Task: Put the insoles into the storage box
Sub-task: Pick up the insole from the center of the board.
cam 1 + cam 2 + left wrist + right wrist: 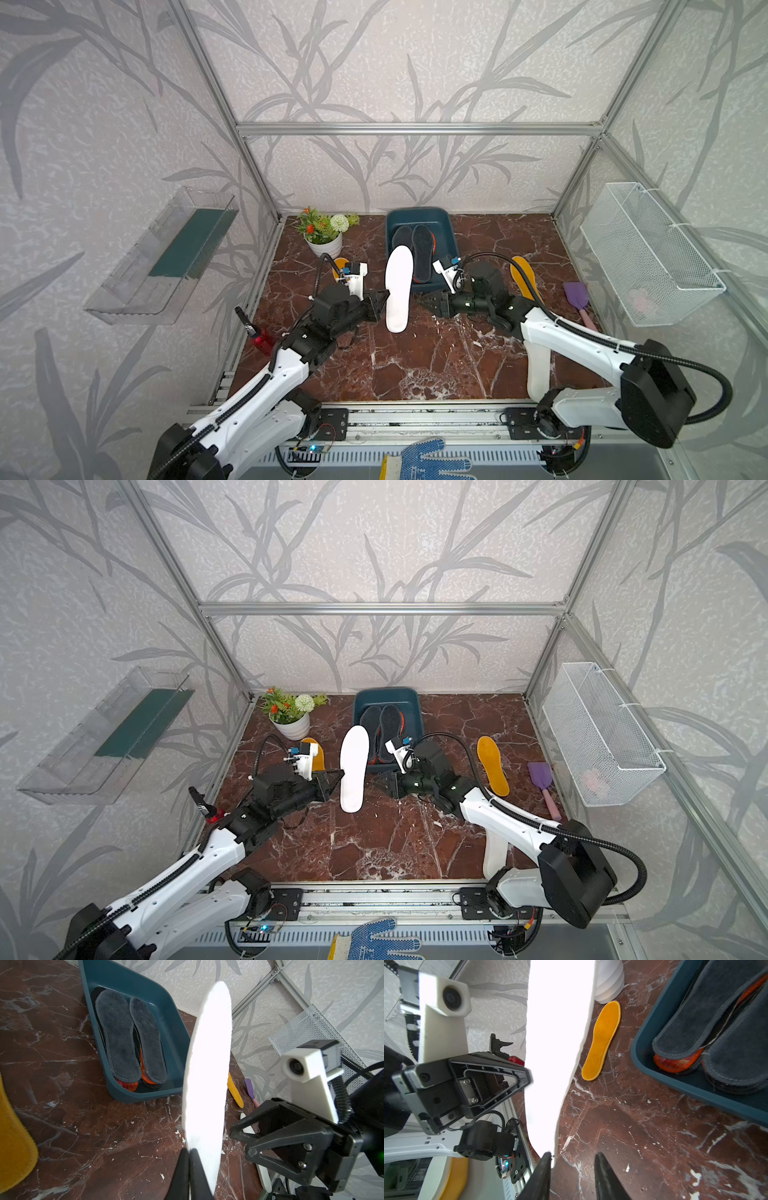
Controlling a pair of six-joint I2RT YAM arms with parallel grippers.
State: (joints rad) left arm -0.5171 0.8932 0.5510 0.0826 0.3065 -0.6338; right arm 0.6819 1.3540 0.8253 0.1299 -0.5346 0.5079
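While the flat white foot-shaped insole [398, 286] hangs above the red-brown marble-patterned tabletop [415, 365], we find the left gripper [189, 1154] clamped on one of its long edges, black fingers [180, 1169] pressed together on the thin rim. The pad's broad face looks upward. Its toe points toward the back wall, and in both top views that toe overlaps the near rim of the shallow dark teal-blue plastic storage box [452, 239].

Across from it we've got the right gripper [572, 1156] facing the pad's other long edge. Its fingers [606, 1178] stand apart, with bare marble showing between them. One fingertip sits right at the white edge, and we cannot tell whether it touches.

Over to the box, at the back of the table in the middle. Two dark grey felt insoles [122, 1032] lie side by side on top of the pile inside, and mottled red-orange insoles [128, 1085] peek out beneath their heels.

Out on the table, one mustard yellow fabric insole [524, 276] lies flat to the right of the box, beside the right arm. Its yellow partner [319, 754] lies to the left of the box, half hidden behind the left wrist camera. A second white insole [538, 370] lies flat under the right forearm.
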